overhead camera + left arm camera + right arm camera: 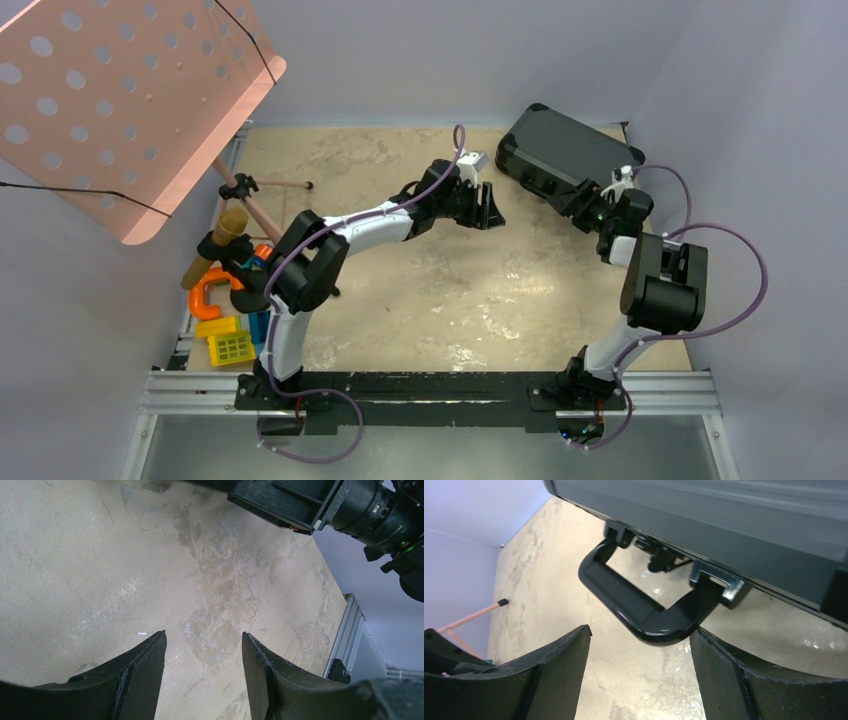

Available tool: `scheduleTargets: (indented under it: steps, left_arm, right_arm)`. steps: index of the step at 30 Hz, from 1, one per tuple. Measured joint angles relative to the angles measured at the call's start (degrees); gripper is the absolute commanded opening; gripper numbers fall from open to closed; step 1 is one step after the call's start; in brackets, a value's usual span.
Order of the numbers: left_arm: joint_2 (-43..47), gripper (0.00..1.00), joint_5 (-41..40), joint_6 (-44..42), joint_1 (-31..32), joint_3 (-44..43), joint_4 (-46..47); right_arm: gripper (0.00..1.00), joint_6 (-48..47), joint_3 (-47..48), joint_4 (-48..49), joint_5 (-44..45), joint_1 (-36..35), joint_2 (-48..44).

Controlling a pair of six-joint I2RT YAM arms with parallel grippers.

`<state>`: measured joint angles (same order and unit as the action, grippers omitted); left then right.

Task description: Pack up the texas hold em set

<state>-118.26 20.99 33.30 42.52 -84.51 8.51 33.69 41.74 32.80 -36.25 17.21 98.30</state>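
Diffuse, even overhead light; soft shadows on the table (440, 300). Right wrist view: briefcase (724, 525) surface blurred, a bright reflection on the table beneath it, near fingers (549, 680) dark.

The overhead camera looks down from behind; both wrist cameras sit low and close, only the right one seeing the black briefcase (734, 525).

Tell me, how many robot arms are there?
2. The left arm stretches out over the middle of the table. The right arm is on the right side, reaching toward the closed black case at the back. No other arm shows.
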Motion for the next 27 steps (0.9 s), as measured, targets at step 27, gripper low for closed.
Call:
scheduleTargets:
  steps: [27]
  left_arm:
    - [-15.72, 0.67, 0.61, 7.85, 0.02, -11.43, 11.19]
  right_arm:
    - [0.74, 5.4, 2.73, 10.56, 0.87, -2.51, 0.02]
